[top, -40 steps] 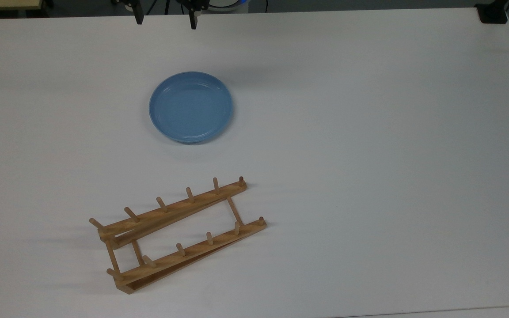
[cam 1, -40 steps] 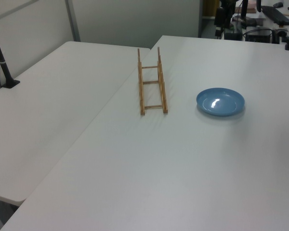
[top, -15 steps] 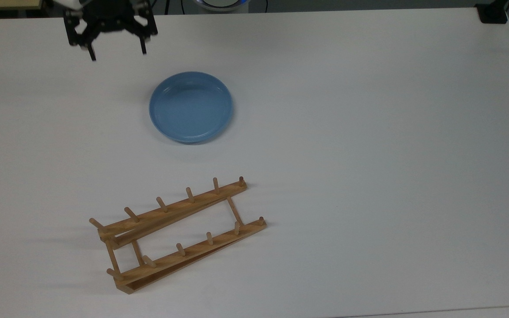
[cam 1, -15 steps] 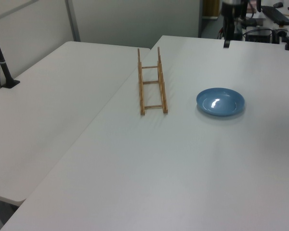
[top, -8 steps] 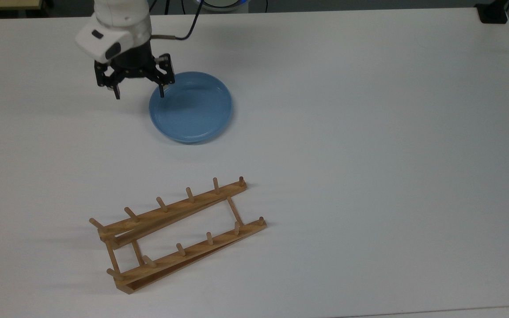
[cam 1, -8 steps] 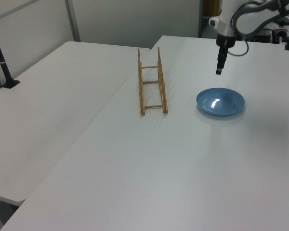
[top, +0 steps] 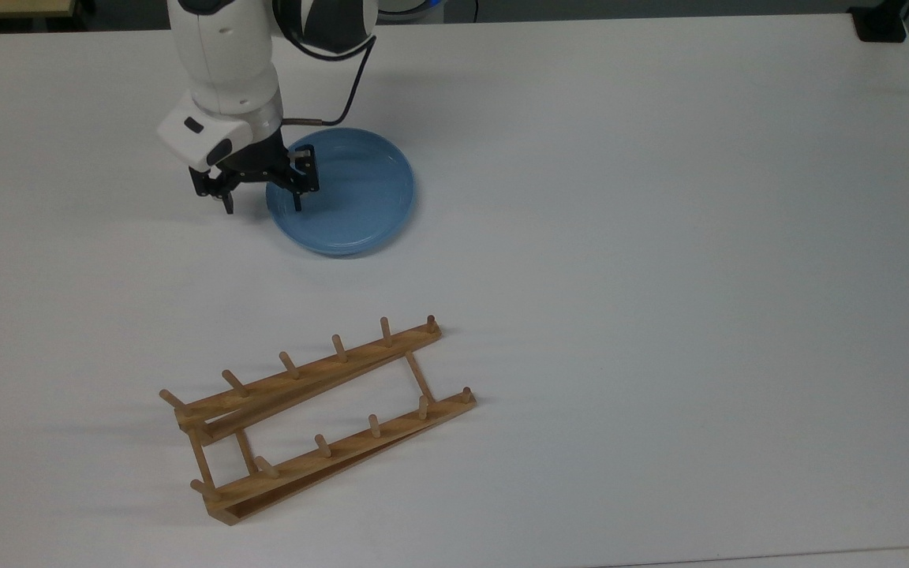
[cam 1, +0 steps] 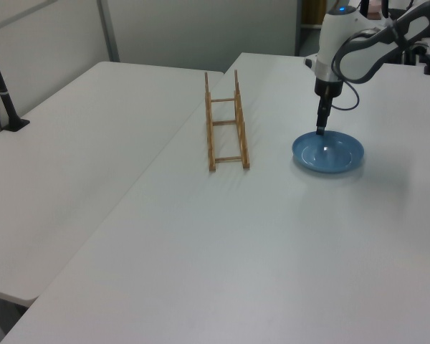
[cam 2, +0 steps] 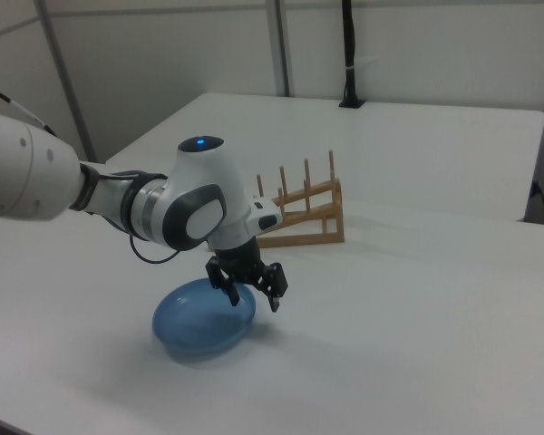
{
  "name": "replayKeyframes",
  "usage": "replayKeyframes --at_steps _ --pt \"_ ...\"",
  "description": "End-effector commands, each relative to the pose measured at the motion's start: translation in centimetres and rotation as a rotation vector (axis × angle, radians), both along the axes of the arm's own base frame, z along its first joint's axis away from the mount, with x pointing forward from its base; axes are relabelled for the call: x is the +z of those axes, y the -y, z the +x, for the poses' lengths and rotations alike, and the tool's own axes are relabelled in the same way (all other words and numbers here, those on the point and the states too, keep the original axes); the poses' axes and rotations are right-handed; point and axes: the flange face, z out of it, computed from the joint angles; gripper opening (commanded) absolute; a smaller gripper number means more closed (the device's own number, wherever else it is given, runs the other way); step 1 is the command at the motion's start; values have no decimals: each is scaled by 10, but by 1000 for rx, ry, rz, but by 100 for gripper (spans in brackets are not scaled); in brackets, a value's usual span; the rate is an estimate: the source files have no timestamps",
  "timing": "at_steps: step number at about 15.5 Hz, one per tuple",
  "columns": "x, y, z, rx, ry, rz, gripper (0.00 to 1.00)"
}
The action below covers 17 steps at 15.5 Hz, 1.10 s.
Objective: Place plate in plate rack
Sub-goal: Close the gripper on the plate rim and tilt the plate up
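The white arm reaches down over the table point(top: 660, 237), its gripper point(top: 263, 203) pointing straight down with the fingers spread wide and straddling the plate's rim at the top view's left: one fingertip hangs outside the rim, the other inside over the basin. One light-blue plate point(top: 352, 197) lies flat beneath and to the top view's right of the fingers. One wooden plate rack point(top: 316, 418), six pegs per rail, stands well apart from the fingers, with bare tabletop between.
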Motion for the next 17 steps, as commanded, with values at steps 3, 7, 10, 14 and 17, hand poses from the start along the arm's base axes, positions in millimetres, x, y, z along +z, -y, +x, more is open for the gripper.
replayKeyframes --at_steps 3,7,10,14,17 --pt "-18 -25 10 -117 16 -55 59" --pt "-8 -21 14 -144 30 -54 22" --pt "4 -19 15 -149 52 -53 4" --pt "45 -25 20 -121 123 -58 0" --pt "72 -33 19 -66 161 -65 0"
